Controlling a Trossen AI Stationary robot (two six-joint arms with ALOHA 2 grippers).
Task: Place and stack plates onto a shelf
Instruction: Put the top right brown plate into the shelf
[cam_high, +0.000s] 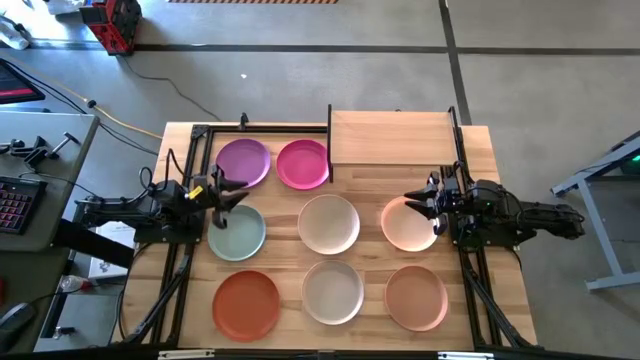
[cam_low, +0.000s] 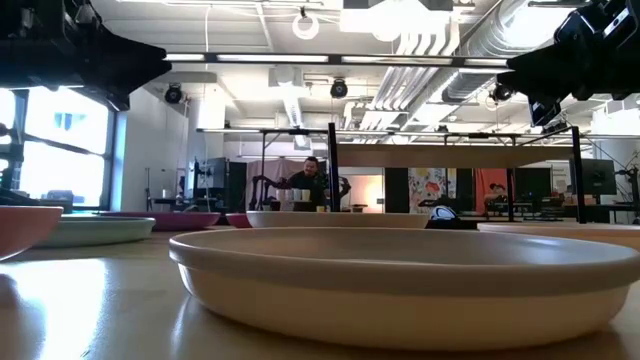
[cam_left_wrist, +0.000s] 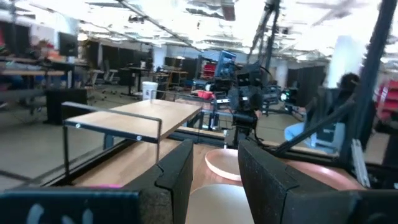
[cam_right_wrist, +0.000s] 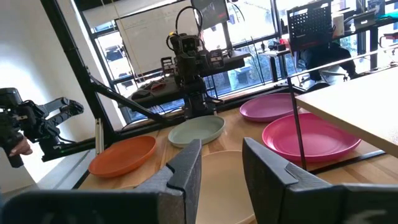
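Note:
Several round plates lie flat on the wooden table. The purple plate (cam_high: 243, 162) and magenta plate (cam_high: 303, 164) lie in the far row, left of the shelf (cam_high: 392, 137), a raised light-wood board on a black frame. The mint plate (cam_high: 237, 232), cream plate (cam_high: 329, 224) and peach plate (cam_high: 409, 223) form the middle row. The orange-red plate (cam_high: 246, 304), off-white plate (cam_high: 333, 291) and tan plate (cam_high: 416, 297) lie nearest. My left gripper (cam_high: 232, 195) hangs open above the mint plate's far rim. My right gripper (cam_high: 418, 207) hangs open above the peach plate's far rim.
A black frame rail (cam_high: 329, 140) stands between the magenta plate and the shelf. The shelf board (cam_left_wrist: 140, 115) carries nothing. Black rails (cam_high: 180, 270) run along the table's left and right sides. A person (cam_low: 312, 180) sits in the room far behind the table.

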